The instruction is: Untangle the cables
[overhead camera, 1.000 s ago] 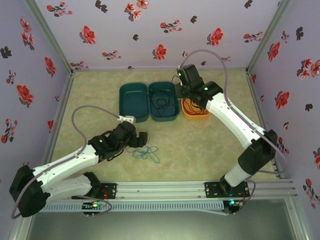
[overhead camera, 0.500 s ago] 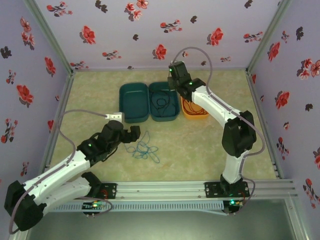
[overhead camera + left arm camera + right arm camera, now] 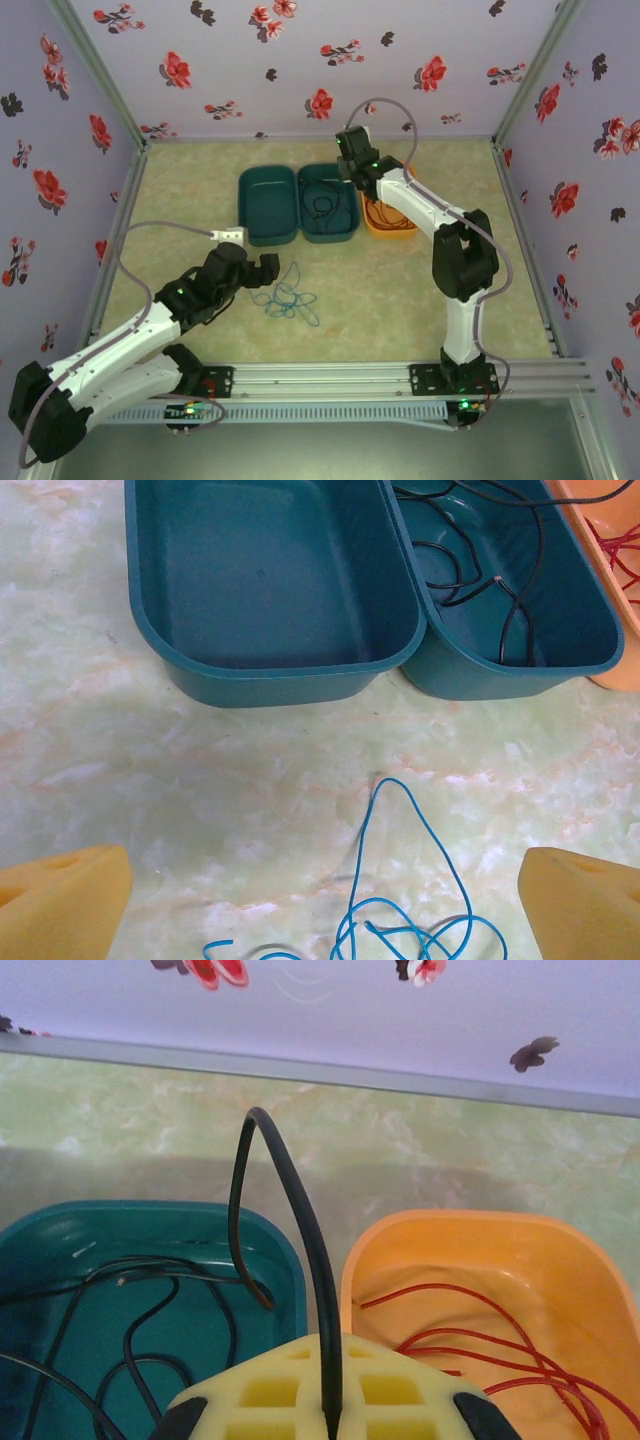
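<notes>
- Two fingers (image 3: 62, 900) of left claw (image 3: 322, 910) stand wide apart above blue cable (image 3: 388, 781) on desk (image 3: 100, 740).
- Right claw (image 3: 328, 1400) clamped on black cable (image 3: 298, 1210) over teal bin (image 3: 285, 1250).

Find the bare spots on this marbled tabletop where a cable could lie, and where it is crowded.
Free: the empty left teal plastic bin; the tabletop strip behind it to the back wall; the stretch right of the thin blue cable. Crowded: the right teal bin of black wires, the orange bin of red wire, and around the open left gripper.
</notes>
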Robot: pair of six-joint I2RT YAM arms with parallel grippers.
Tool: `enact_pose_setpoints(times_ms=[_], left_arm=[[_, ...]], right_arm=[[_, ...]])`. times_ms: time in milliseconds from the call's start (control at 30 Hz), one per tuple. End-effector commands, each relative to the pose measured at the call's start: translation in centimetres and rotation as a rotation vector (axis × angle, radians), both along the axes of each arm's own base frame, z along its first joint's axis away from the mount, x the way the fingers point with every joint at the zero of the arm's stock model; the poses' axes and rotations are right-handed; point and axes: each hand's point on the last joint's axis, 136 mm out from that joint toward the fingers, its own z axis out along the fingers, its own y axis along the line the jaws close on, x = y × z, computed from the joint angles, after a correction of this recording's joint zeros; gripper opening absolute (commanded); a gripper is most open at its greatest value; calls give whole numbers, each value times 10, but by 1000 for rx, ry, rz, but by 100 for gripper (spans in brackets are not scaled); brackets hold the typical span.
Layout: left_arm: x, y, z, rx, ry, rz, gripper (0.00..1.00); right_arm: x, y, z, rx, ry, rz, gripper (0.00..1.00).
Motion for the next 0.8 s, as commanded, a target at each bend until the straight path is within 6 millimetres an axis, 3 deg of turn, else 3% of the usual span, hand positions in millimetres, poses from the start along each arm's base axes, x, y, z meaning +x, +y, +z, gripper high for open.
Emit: enact_pose_setpoints(times_ms=[0, 333, 767], left_arm=[[1, 7, -3, -9, -2, 37, 100], [1, 8, -5, -10, 1, 39, 100], [1, 7, -9, -17, 7, 38, 100]], right_arm=[[-4, -6, -15, -19, 42, -14, 0], [-18, 6, -55, -11, 185, 39, 0], [-39, 10, -95, -153, 368, 97, 0]])
